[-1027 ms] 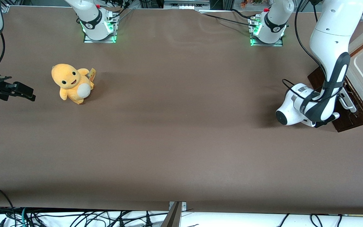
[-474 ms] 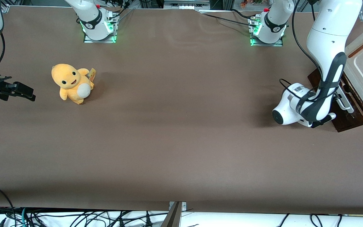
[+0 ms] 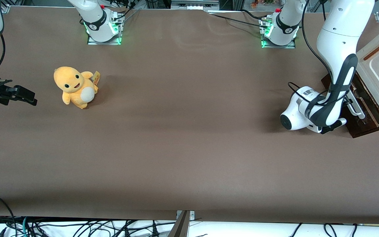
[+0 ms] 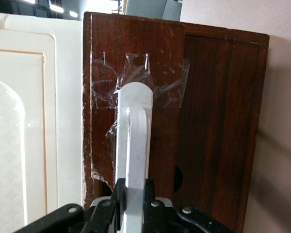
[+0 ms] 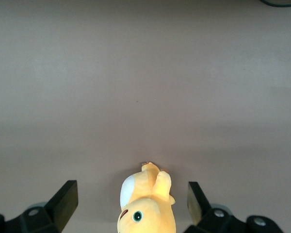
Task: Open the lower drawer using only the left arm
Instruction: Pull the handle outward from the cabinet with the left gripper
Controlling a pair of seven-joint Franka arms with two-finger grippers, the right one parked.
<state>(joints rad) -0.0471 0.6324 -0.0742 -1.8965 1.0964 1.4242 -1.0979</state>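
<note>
The front camera hangs high over the desk point(image 3: 183, 148), looking steeply down and across at both arm bases, taking in the whole brown surface. The left wrist camera rides just above the gripper point(image 4: 134, 204) and faces, very close, the lower drawer point(image 4: 136, 97) and its white handle point(image 4: 134, 136); that same drawer point(image 3: 362, 113) shows small at the working arm's end in the front view. The right wrist camera looks low along the desk over a yellow plush toy point(image 5: 146, 206), which the front view also shows point(image 3: 75, 87).
</note>
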